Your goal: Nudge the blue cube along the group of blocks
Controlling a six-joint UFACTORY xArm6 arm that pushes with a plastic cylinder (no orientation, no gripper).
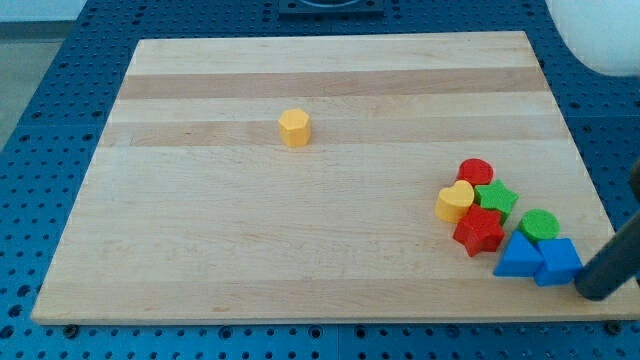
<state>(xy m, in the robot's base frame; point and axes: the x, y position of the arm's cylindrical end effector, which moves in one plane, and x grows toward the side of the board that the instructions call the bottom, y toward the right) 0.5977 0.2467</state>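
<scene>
- While my tip (590, 291) has no jaws to open or close, it sits just right of the blue cube (558, 262), about touching it.
- Blue cube is at the cluster's lower right, beside a blue triangle (518, 256), below the green cylinder (540, 224).

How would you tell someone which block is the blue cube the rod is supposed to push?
Look at the wooden board, then the cluster of blocks near its right bottom corner. The blue cube is the cluster's block nearest that corner, touching a blue triangle on its left, below a green cylinder. My tip sits just right of it.
</scene>
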